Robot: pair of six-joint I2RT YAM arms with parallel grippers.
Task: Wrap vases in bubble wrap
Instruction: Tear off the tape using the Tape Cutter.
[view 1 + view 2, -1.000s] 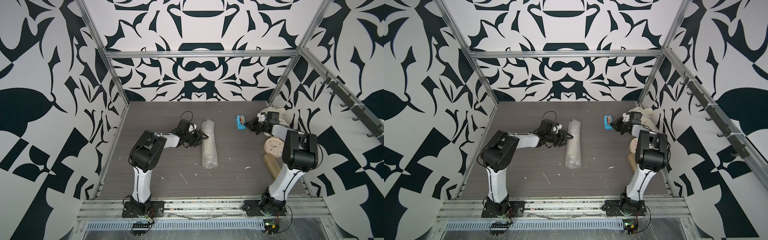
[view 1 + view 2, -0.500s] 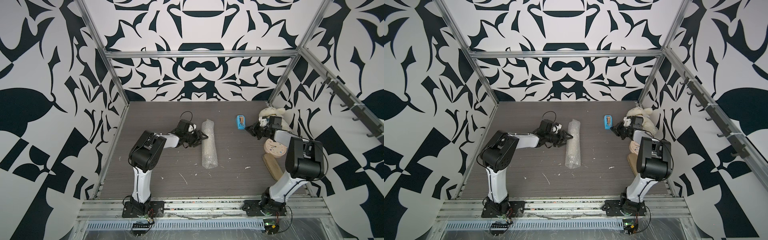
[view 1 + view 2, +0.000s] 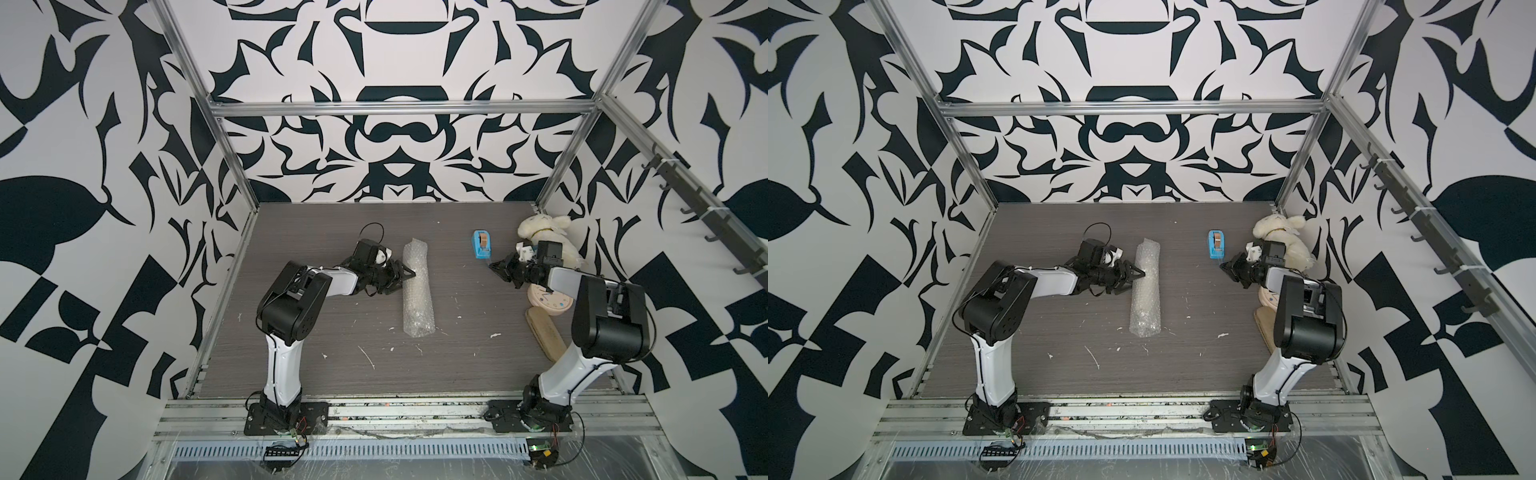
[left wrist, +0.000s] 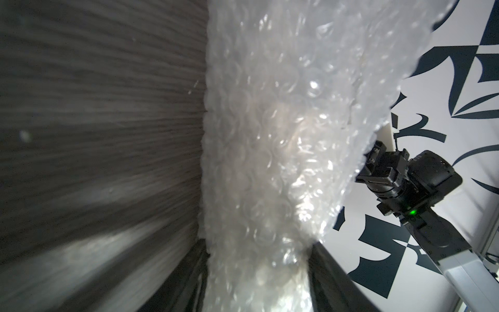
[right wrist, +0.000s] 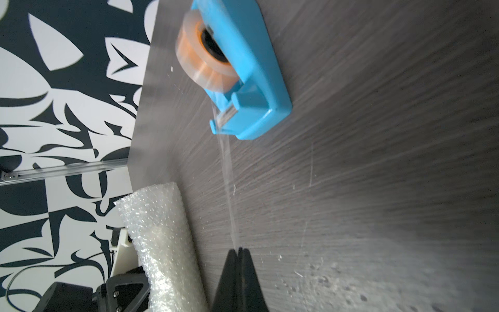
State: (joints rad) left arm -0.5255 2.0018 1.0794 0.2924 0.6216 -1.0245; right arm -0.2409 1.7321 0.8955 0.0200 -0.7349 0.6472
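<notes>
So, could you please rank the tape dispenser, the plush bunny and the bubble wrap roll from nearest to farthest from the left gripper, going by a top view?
Measured from the left gripper:
1. The bubble wrap roll, mid-table, right at the gripper's fingertips.
2. The tape dispenser, beyond the roll, toward the right arm's side.
3. The plush bunny, in the back corner on the right arm's side.

The walls carry a bold black and white pattern of leaf-like shapes. The table is grey-brown with a fine wood grain. The bubble wrap is clear to whitish, covered with small bubbles. The tape dispenser is bright blue; its tape is clear on an orange core. The plush bunny is cream. The arms are white with black joints.
</notes>
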